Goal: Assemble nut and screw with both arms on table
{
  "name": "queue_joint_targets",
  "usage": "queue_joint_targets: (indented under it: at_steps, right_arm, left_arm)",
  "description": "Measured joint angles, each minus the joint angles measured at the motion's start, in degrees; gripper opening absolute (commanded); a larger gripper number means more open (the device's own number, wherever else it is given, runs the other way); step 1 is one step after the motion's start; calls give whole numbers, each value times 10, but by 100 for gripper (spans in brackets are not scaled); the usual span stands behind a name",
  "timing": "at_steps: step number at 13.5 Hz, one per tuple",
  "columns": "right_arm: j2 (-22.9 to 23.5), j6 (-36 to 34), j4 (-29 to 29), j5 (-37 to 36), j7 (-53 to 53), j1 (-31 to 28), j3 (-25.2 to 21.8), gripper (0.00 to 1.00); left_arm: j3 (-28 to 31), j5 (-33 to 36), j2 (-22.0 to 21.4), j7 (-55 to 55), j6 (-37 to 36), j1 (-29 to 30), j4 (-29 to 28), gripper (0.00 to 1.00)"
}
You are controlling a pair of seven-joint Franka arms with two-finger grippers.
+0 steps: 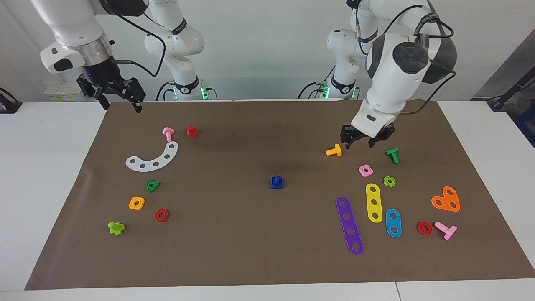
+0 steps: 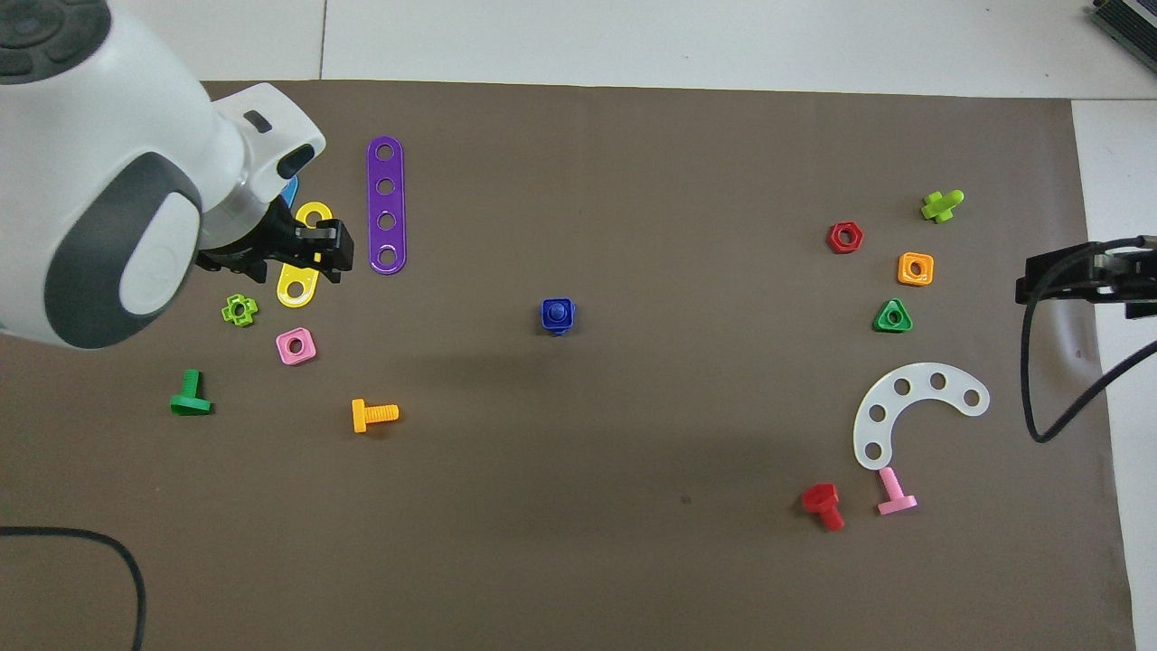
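Facing view shows the blue nut (image 1: 277, 182) in the middle of the frame, lying on the mat (image 1: 250, 251), and the blue screw (image 1: 276, 179) seems to stand in its hole, stud up; they look already joined, though how firmly I cannot tell. The left gripper (image 1: 367, 142), in the right part of the frame, hangs well above the mat near the orange bolt (image 1: 334, 151), with its fingers a little apart and nothing between them. The right gripper (image 1: 119, 100), at upper left, hangs high over the mat edge, fingers spread wide, also empty. I judge the joining step is done; the next move probably calls only for both arms to go back. No container is visible on the table (image 1: 42, 167).
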Motion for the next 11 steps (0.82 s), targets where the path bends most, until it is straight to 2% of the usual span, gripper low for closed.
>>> queue_joint_targets:
  at_steps: [1,2,7,11]
  right_arm:
    - [0,0,0,0,0,0,0,100]
    - [0,0,0,0,0,0,0,100]
    - [0,0,0,0,0,0,0,100]
    - [0,0,0,0,0,0,0,100]
  left_arm:
    - [0,0,-10,31,-4,19,-6,86]
    - [0,-1,-22,55,-6,36,-16,100]
    - [-1,-2,-99,78,-7,60,-57,100]
    - [-2,-2,-118,78,-2,60,-58,100]
